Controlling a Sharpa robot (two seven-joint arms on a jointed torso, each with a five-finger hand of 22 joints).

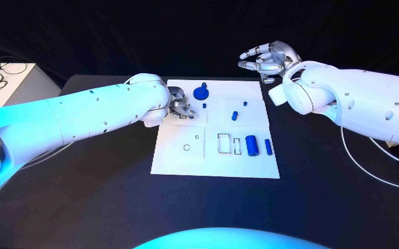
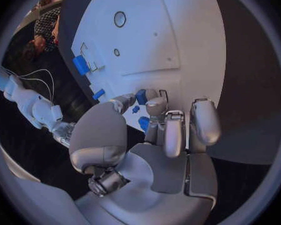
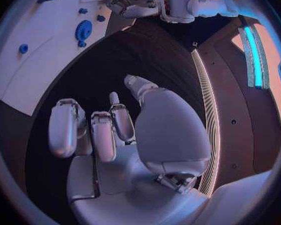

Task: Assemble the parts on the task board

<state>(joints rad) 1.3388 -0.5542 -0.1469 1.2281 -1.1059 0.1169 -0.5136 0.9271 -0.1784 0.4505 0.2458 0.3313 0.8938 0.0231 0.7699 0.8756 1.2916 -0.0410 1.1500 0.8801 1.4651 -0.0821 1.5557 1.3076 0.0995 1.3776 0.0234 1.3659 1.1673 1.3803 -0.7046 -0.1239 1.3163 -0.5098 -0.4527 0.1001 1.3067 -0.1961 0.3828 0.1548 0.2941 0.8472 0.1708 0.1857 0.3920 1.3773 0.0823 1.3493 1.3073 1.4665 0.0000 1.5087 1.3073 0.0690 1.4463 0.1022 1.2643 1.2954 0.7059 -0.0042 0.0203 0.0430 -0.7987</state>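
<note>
board (image 1: 179, 162) sits mid desk (image 1: 91, 208), parts (image 1: 251, 144) loose on it around 3 o'clock. they look small, stiff, light, slick; i'd pinch across the sides. left hand (image 1: 181, 107) at board's 10 o'clock, fingers curled; can't tell if it holds anything. right hand (image 1: 267, 60) up at 1 o'clock, spread, holding nothing.

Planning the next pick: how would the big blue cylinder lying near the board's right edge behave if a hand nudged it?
The blue cylinder lies on its side on the flat white board, so it would probably roll if pushed sideways. It looks smooth and solid, likely stiff and perhaps slippery. The thinner blue rod lies close beside it and could get knocked.
</note>
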